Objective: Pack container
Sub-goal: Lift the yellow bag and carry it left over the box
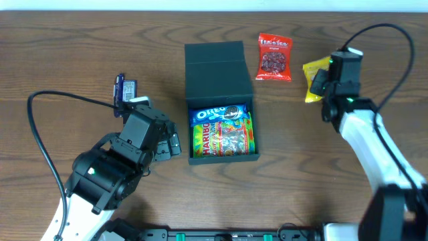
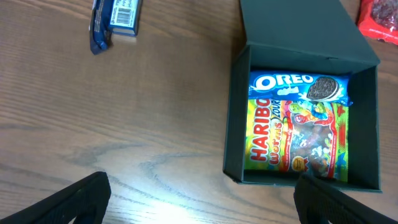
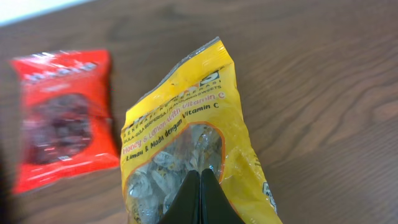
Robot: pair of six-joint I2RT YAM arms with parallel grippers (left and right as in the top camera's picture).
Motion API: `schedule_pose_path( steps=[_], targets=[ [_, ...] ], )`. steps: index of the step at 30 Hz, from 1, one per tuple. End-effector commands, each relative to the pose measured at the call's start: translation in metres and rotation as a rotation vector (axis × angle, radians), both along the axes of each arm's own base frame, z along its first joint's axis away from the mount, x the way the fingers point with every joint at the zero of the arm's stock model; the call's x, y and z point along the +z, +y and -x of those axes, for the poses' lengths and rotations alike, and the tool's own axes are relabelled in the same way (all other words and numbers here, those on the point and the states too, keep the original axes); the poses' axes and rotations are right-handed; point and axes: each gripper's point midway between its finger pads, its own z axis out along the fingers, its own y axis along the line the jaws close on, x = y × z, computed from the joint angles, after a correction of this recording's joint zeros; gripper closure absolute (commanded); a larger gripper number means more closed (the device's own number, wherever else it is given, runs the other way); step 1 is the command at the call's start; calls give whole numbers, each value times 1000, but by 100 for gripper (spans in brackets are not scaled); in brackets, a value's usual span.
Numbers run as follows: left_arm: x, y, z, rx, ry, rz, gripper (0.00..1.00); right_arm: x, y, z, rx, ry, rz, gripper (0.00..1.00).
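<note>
The dark teal container (image 1: pixel 217 67) stands open at mid table, its flap lid folded back. Inside lie an Oreo packet (image 1: pixel 217 114) and a Haribo packet (image 1: pixel 224 137). In the left wrist view the container (image 2: pixel 298 37) shows the same Oreo packet (image 2: pixel 292 84) and Haribo packet (image 2: pixel 295 140). My left gripper (image 2: pixel 199 202) is open and empty, just left of the container's front. My right gripper (image 3: pixel 200 180) is shut on a yellow sweets packet (image 3: pixel 186 112), seen at the right in the overhead view (image 1: pixel 311 70).
A red snack packet (image 1: pixel 275 57) lies right of the container's lid, beside the yellow packet; it also shows in the right wrist view (image 3: pixel 59 118). A blue packet (image 1: pixel 124 90) lies on the table to the left, also in the left wrist view (image 2: pixel 115 18).
</note>
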Motion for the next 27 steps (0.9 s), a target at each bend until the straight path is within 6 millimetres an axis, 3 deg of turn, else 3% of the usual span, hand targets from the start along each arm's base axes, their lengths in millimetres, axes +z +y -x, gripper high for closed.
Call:
schedule_pose_path(
  steps=[1, 7, 12, 18, 24, 27],
  targets=[
    [7, -1, -1, 9, -13, 14, 5, 26, 14, 8, 63, -50, -62, 98],
    [7, -1, -1, 9, -13, 14, 5, 60, 52, 30, 230, -96, -198, 98],
    [7, -1, -1, 9, -13, 14, 5, 76, 100, 50, 374, -97, -341, 98],
    [7, -1, -1, 8, -13, 14, 5, 76, 165, 72, 486, -44, -455, 99],
    [7, -1, -1, 9, -13, 14, 5, 77, 231, 105, 801, -24, -366, 98],
    [7, -1, -1, 9, -13, 14, 5, 74, 249, 119, 888, -1, -339, 98]
  ],
)
